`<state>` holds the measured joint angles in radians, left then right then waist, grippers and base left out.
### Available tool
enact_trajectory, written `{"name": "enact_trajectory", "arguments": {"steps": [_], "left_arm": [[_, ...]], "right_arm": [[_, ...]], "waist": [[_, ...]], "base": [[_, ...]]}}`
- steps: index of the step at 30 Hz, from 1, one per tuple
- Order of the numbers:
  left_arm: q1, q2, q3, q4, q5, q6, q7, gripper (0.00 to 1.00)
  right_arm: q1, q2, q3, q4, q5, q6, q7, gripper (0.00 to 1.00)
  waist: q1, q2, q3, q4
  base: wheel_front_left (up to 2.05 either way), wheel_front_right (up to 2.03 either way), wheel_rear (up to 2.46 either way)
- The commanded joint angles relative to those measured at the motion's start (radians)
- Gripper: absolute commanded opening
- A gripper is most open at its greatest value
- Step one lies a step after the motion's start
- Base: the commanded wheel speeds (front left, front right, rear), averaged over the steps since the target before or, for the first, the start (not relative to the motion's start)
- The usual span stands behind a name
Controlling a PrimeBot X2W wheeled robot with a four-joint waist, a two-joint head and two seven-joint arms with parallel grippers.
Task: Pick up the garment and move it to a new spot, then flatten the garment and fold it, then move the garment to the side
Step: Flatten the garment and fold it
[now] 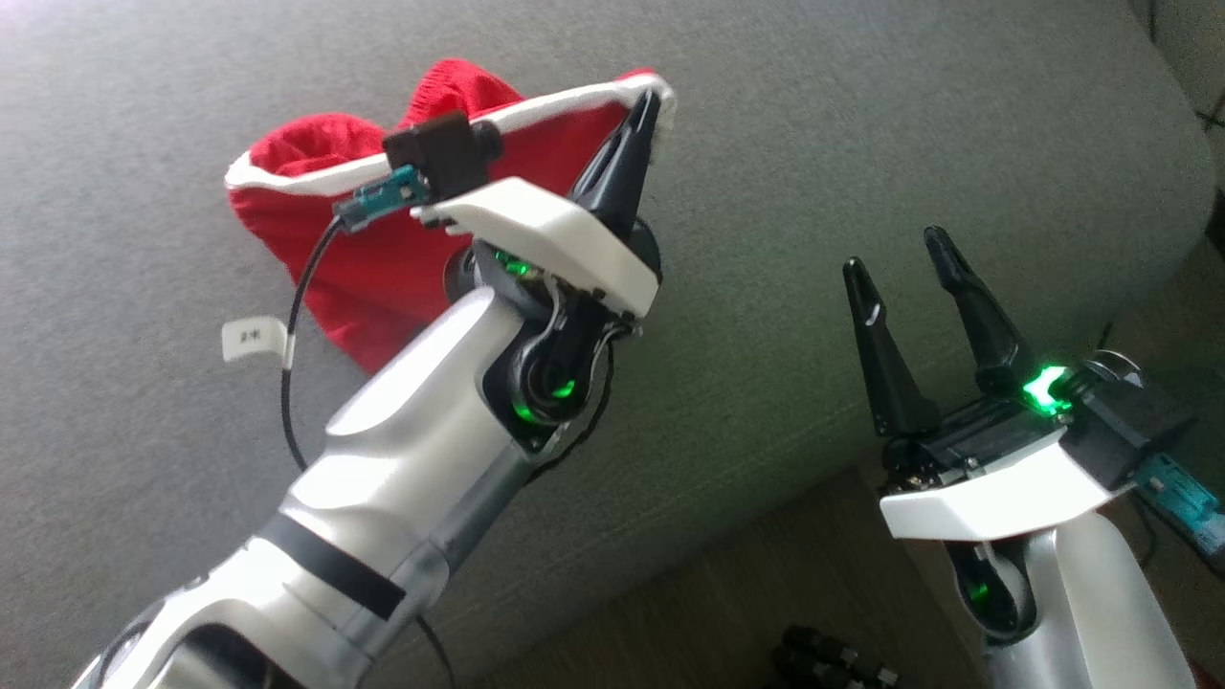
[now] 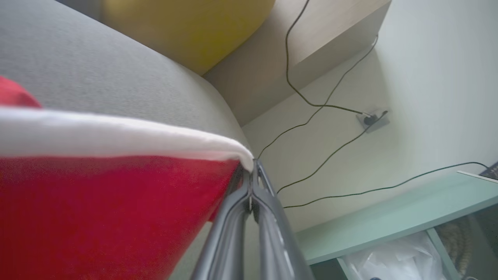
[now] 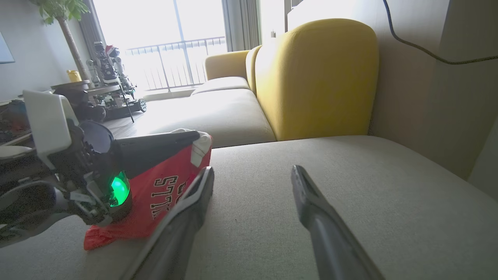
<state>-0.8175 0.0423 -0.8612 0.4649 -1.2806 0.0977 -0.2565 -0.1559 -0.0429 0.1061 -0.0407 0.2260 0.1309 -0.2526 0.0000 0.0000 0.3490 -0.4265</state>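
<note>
Red fabric garment (image 1: 373, 277) with white trim and dark lettering: one trim corner lifted, the rest hanging down onto the grey fabric sofa cushion (image 1: 861, 124), toward its left side. Left gripper (image 1: 643, 103): clenched on that trim corner, above the cushion. Right gripper (image 1: 896, 256): fingers spread, grasping nothing, at the cushion's near edge.

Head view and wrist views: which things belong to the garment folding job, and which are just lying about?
Job: red garment, its white edge pinched in the shut left tool; open right tool, empty; grey cushion beneath.
Lying about: yellow sofa back; wall cables; potted plant.
</note>
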Motion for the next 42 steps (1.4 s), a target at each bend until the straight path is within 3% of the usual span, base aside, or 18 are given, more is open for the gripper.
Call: {"name": "enact_trajectory", "arguments": {"steps": [1, 4, 5, 6, 7, 12, 18, 22, 25, 30, 37, 42], "left_arm": [[-0.06, 0.008, 0.019, -0.042, -0.016, -0.016, -0.005, 0.0], [-0.057, 0.008, -0.007, -0.058, -0.059, -0.043, -0.005, 0.0], [-0.056, 0.008, -0.031, -0.061, -0.085, -0.052, -0.005, 0.15], [-0.062, 0.008, -0.06, -0.058, -0.099, -0.055, -0.005, 0.81], [-0.068, 0.008, -0.082, -0.051, -0.106, -0.051, -0.005, 1.0], [-0.121, 0.008, -0.157, -0.042, -0.047, -0.035, -0.005, 1.0], [-0.172, 0.012, -0.118, -0.057, 0.095, -0.004, -0.005, 1.0], [-0.165, 0.136, -0.094, -0.016, 0.144, 0.044, -0.002, 1.0], [-0.138, 0.235, -0.102, 0.027, 0.185, 0.114, 0.004, 1.0], [-0.071, 0.287, -0.148, 0.068, 0.229, 0.209, 0.024, 1.0], [-0.011, 0.246, -0.134, 0.184, 0.178, 0.165, 0.021, 1.0], [-0.024, 0.185, -0.119, 0.315, 0.125, 0.065, 0.048, 1.0]], "right_arm": [[-0.024, -0.007, 0.023, -0.033, 0.012, 0.0, -0.009, 1.0], [-0.021, -0.007, 0.027, -0.029, 0.016, 0.0, -0.009, 1.0], [-0.021, -0.007, 0.027, -0.028, 0.016, 0.0, -0.009, 1.0], [-0.02, -0.007, 0.027, -0.028, 0.016, 0.0, -0.009, 1.0], [-0.02, -0.007, 0.026, -0.029, 0.016, 0.0, -0.009, 1.0], [-0.012, -0.007, 0.01, -0.031, 0.002, 0.0, -0.009, 1.0], [0.006, -0.007, -0.005, -0.031, -0.021, 0.0, -0.009, 1.0], [0.017, -0.007, -0.008, -0.031, -0.026, 0.0, -0.009, 1.0], [0.028, -0.007, -0.01, -0.033, -0.031, 0.0, -0.009, 1.0], [0.037, -0.007, -0.017, -0.04, -0.044, 0.0, -0.009, 1.0], [0.035, -0.007, -0.006, -0.044, -0.064, 0.0, -0.009, 1.0], [0.025, -0.007, 0.005, -0.05, -0.071, 0.0, -0.009, 1.0]], "waist": [[0.0, 0.0, 0.016, -0.016], [0.0, 0.0, 0.01, -0.007], [0.0, 0.0, 0.007, 0.0], [0.0, 0.0, 0.004, 0.009], [0.0, 0.0, 0.001, 0.02], [0.0, 0.0, -0.02, 0.093], [0.0, 0.0, -0.059, 0.184], [0.0, 0.0, -0.088, 0.21], [0.0, 0.0, -0.096, 0.22], [0.0, 0.0, -0.087, 0.234], [0.0, 0.0, -0.08, 0.236], [0.0, 0.0, -0.074, 0.222]], "base": [[0.0, 0.0, 0.0], [0.0, 0.0, 0.0], [0.0, 0.0, 0.0], [0.0, 0.0, 0.0], [0.0, 0.0, 0.0], [0.0, 0.0, 0.0], [0.0, 0.0, 0.0], [0.0, 0.0, 0.0], [0.0, 0.0, 0.0], [0.0, 0.0, 0.0], [0.0, 0.0, 0.0], [0.0, 0.0, 0.0]]}}
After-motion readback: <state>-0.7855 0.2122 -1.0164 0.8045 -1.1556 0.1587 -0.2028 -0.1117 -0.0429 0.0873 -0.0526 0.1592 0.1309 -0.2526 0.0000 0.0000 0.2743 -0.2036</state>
